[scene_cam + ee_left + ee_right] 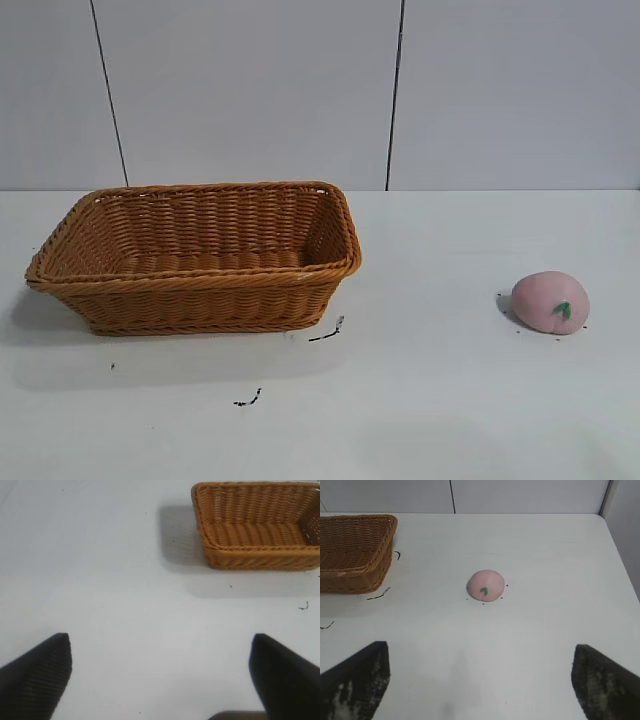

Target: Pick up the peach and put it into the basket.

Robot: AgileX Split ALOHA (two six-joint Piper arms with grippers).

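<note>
The peach (pixel 550 302), pale pink with a small green leaf mark, lies on the white table at the right in the exterior view. The orange-brown wicker basket (pixel 195 256) stands at the left, with nothing visible inside. Neither arm shows in the exterior view. In the right wrist view my right gripper (pixel 481 652) is wide open above bare table, and the peach (pixel 487 585) sits well ahead of its fingertips, centred between them. In the left wrist view my left gripper (pixel 160 645) is also wide open over bare table, with the basket (pixel 257 525) far ahead and off to one side.
Small black scuff marks (pixel 326 333) dot the table near the basket's front corner. The table's far edge meets a grey panelled wall (pixel 250 90). In the right wrist view the table's side edge (pixel 620 555) runs beyond the peach.
</note>
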